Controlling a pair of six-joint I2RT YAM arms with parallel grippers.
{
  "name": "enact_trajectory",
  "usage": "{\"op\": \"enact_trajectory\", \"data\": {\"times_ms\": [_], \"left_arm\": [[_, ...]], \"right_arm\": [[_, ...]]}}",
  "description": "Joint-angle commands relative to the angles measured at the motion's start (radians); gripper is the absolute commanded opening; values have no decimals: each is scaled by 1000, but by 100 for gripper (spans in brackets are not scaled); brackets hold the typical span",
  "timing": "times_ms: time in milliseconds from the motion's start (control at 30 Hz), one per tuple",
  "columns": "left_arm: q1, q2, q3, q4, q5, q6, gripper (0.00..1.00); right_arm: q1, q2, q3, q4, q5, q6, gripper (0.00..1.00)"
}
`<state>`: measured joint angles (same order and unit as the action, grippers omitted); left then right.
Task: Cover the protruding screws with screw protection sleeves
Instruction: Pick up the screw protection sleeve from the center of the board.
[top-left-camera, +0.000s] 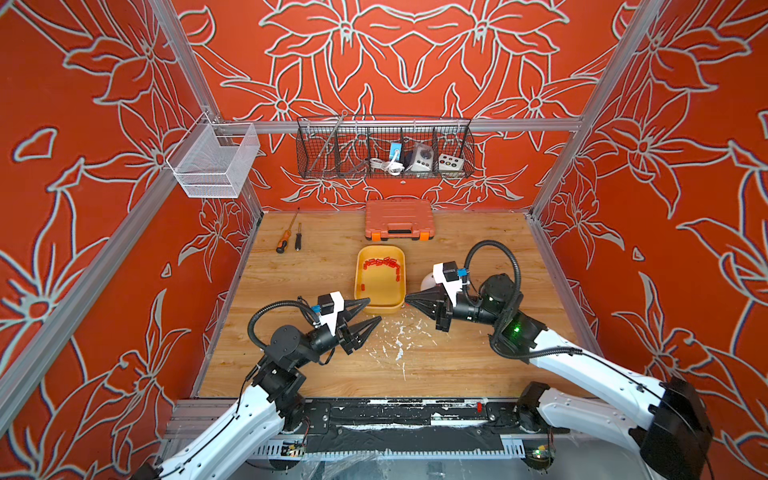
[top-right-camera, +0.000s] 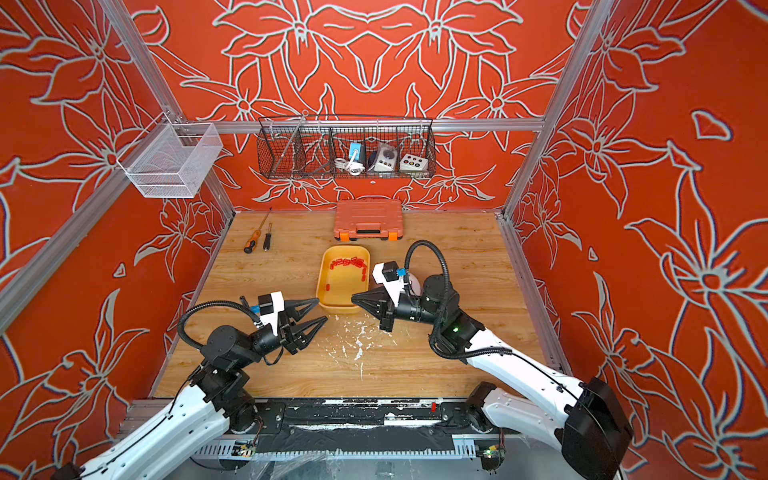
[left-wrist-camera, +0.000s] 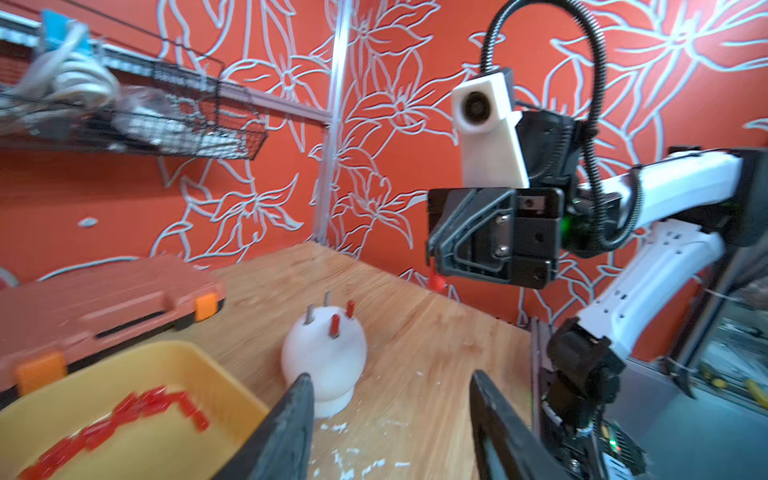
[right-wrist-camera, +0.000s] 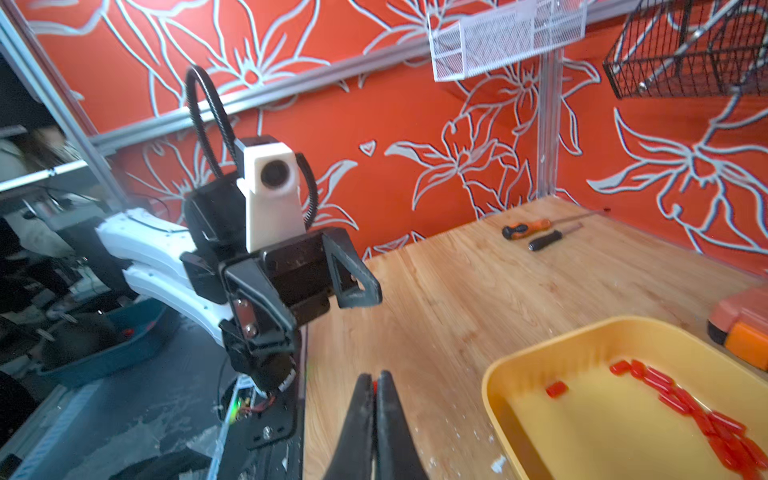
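Observation:
A white dome stands right of the yellow tray, half hidden behind my right wrist in both top views. Two of its protruding screws are bare grey studs. The other two wear red sleeves. Many loose screw protection sleeves lie in the tray. My right gripper is shut on one red sleeve, whose end sticks out past the tips, just off the tray's near right corner. My left gripper is open and holds nothing, at the tray's near left corner, pointing at the right gripper.
An orange tool case lies at the back of the table, two screwdrivers at the back left. A black wire basket and a white mesh basket hang on the frame. White flakes litter the wood between the grippers.

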<state>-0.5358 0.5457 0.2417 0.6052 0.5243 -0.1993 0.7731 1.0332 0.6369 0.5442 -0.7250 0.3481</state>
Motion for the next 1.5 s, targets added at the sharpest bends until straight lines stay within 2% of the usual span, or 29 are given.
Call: {"op": "enact_trajectory", "data": {"times_ms": [0, 100, 400, 700, 1100, 1333, 1433, 1467], "left_arm": [[4, 56, 65, 155, 224, -25, 57], [2, 92, 89, 189, 277, -39, 56], [-51, 124, 146, 125, 282, 35, 58], [-70, 161, 176, 114, 244, 80, 59], [-90, 155, 188, 95, 249, 104, 57], [-118, 145, 205, 46, 258, 147, 48], [-119, 143, 203, 41, 253, 152, 39], [-119, 143, 203, 36, 253, 155, 32]], "right_arm": [[-3, 4, -32, 320, -68, 184, 0], [-2, 24, -53, 466, -77, 263, 0], [3, 125, -39, 634, -160, 354, 0], [41, 151, -24, 665, -240, 342, 0], [95, 165, 0, 595, -256, 278, 0], [107, 166, 4, 568, -242, 251, 0], [109, 163, 3, 563, -237, 245, 0], [109, 162, 3, 560, -236, 243, 0]]}}
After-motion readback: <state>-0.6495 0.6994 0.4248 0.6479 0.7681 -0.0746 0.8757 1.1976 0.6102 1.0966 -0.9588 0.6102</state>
